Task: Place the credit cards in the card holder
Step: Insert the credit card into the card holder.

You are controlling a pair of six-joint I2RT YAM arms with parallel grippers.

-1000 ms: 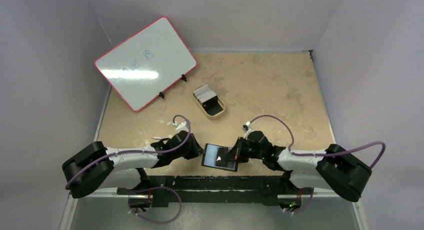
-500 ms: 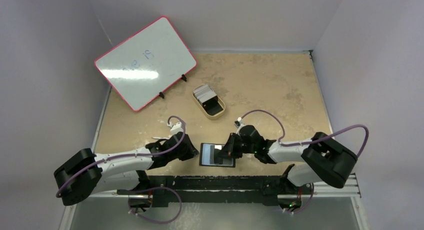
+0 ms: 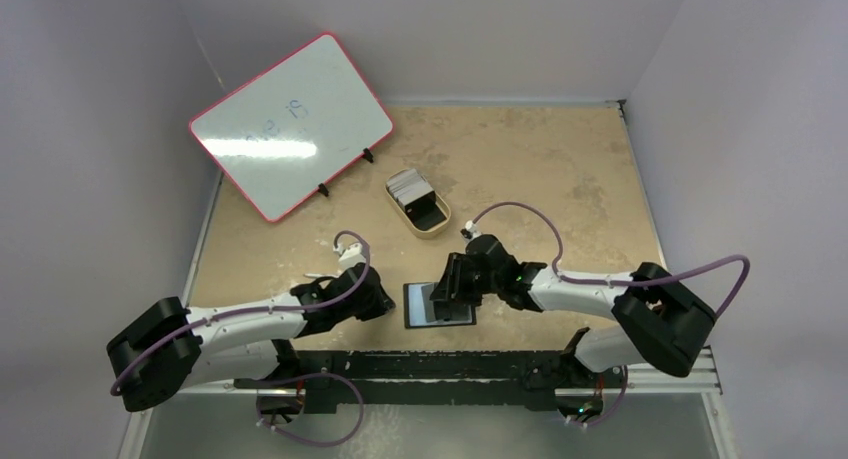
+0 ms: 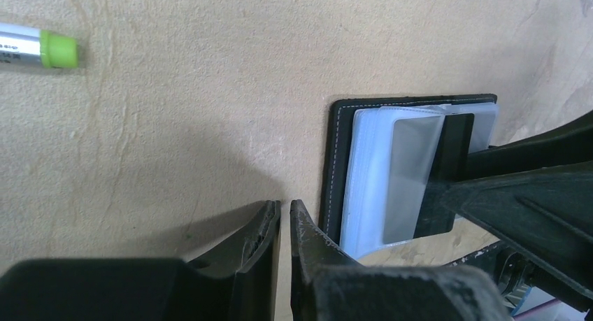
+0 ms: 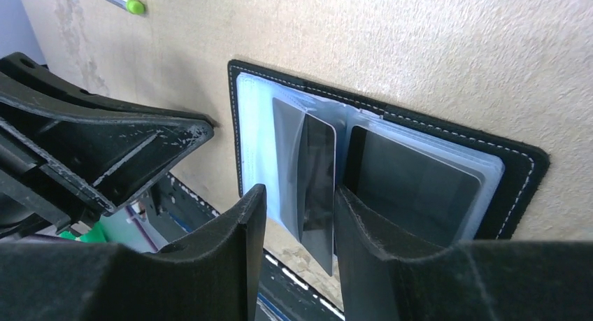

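Observation:
The card holder (image 3: 420,309) lies open near the table's front edge, black outside with clear bluish sleeves (image 5: 255,139) inside. A dark card (image 5: 318,181) stands tucked in a middle sleeve, between the fingers of my right gripper (image 5: 301,191), which is open and hovers over the holder (image 3: 447,294). My left gripper (image 4: 284,203) is shut on nothing, its tips on the table right beside the holder's left edge (image 4: 334,160). More credit cards (image 3: 408,185) are stacked in the far end of a tan oval tin (image 3: 432,224).
A pink-framed whiteboard (image 3: 290,124) leans on stands at the back left. A silver marker with a green cap (image 4: 42,47) lies left of the holder. Grey walls close in both sides, and a black rail (image 3: 430,364) runs along the front edge.
My right gripper has opened and let go of the card, which now stands in the sleeve. The right arm has shifted left and a little farther over the holder. The left arm barely moved.

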